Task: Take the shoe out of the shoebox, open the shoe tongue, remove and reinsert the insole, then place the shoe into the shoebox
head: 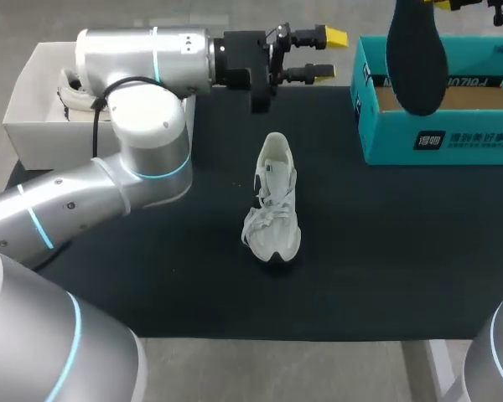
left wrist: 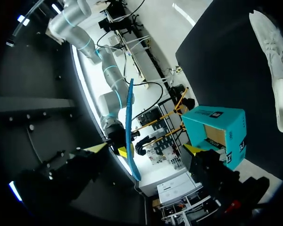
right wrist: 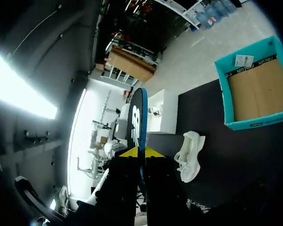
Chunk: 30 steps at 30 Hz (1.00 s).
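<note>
A white shoe (head: 272,205) lies on its sole in the middle of the black mat (head: 151,276), its laces loose; it also shows in the wrist views as the shoe (left wrist: 276,56) and the shoe (right wrist: 188,155). My right gripper (right wrist: 140,152) is shut on the dark insole (right wrist: 137,117). That insole (head: 417,59) hangs high above the teal shoebox (head: 436,126), which holds no shoe. My left gripper (head: 329,54) stands open in the air at the mat's far edge, left of the shoebox. Nothing is between its fingers. In the left wrist view the insole (left wrist: 129,127) shows edge-on ahead of the left gripper (left wrist: 145,149).
A white box (head: 33,109) stands at the mat's far left corner, partly hidden behind my left arm. The teal shoebox (right wrist: 254,89) sits at the far right. Bare mat lies around the shoe on all sides.
</note>
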{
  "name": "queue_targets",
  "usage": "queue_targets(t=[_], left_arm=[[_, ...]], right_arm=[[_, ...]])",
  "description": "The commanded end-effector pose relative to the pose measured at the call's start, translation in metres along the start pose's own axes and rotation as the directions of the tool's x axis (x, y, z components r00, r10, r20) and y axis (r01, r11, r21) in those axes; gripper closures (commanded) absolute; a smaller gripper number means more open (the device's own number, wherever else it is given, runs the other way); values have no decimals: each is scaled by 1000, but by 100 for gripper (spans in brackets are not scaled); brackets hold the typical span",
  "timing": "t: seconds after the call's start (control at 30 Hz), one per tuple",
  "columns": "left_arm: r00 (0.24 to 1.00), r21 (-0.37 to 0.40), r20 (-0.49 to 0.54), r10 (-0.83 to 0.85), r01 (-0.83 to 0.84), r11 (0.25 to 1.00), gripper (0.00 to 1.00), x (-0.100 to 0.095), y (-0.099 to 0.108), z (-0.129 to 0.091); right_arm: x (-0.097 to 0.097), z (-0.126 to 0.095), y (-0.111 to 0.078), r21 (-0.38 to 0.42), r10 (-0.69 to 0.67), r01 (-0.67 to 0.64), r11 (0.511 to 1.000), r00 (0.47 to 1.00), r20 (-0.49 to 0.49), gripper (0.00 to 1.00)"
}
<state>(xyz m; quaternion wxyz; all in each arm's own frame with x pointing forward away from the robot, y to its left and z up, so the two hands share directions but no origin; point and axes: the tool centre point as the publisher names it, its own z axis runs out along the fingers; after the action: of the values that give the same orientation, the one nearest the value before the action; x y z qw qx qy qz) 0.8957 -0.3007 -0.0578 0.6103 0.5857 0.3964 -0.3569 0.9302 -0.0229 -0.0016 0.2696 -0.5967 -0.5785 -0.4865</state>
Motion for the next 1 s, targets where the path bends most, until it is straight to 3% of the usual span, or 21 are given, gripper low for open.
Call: queue_targets(t=[0.03, 0.37, 0.47, 0.77, 0.8, 0.87, 0.9, 1.0], left_arm=[[999, -64, 42, 1, 1, 998, 0, 10, 4, 17], [994, -116, 106, -28, 41, 992, 0, -4, 8, 22], [989, -98, 132, -72, 85, 992, 0, -5, 5, 21], [987, -54, 140, -85, 93, 994, 0, -4, 0, 19], [986, -54, 140, -86, 94, 994, 19, -3, 0, 20], [986, -52, 140, -87, 95, 994, 34, -2, -1, 20], [986, -50, 139, -88, 95, 994, 54, -2, -1, 20], [988, -44, 134, -77, 84, 996, 61, -2, -1, 21]], right_arm=[[0, 9, -1, 68, 43, -49, 996, 996, 83, 100], [-2, 43, 1, 43, 46, -53, 998, 987, 155, 100], [0, 56, 9, 9, 30, -32, 999, 987, 157, 100], [3, 82, 14, 38, 16, -22, 999, 991, 131, 100], [4, 84, 13, 40, 19, -24, 999, 991, 130, 100], [4, 87, 11, 43, 21, -27, 999, 991, 130, 100], [4, 89, 11, 43, 23, -29, 999, 991, 130, 100], [5, 91, 10, 43, 26, -32, 999, 992, 125, 100]])
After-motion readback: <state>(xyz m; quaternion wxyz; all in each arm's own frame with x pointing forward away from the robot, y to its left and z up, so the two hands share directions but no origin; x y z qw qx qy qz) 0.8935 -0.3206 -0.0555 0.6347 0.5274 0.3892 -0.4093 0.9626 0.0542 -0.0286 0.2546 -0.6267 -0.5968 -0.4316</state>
